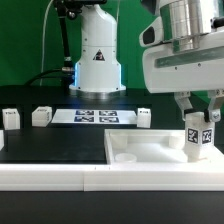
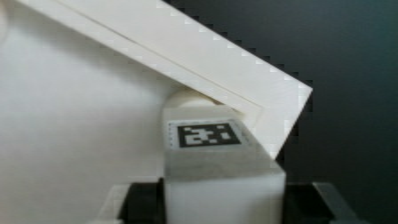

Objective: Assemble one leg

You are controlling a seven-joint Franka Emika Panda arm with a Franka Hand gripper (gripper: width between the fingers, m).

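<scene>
Clenching the leg (image 1: pixel 197 138) upright at the panel's (image 1: pixel 150 152) three-o'clock corner, the gripper (image 1: pixel 198 123) probably must next release it.

The leg (image 1: pixel 197 138) stands at the panel's (image 1: pixel 160 148) corner, exterior view's right.

Exterior view: low, near worktop (image 1: pixel 45 140) height, facing arm base (image 1: pixel 97 62) across it, mid-range.
Wrist view: looking along the tool (image 1: pixel 198 121), very close.
Shared: tagged leg (image 1: pixel 197 138) and panel (image 1: pixel 150 150) corner.

White arm base (image 1: pixel 97 40), black triangle mark (image 1: pixel 98 57), blue light strip (image 1: pixel 74 72). Silver flange (image 1: pixel 185 18) above white gripper (image 1: pixel 198 125).
</scene>
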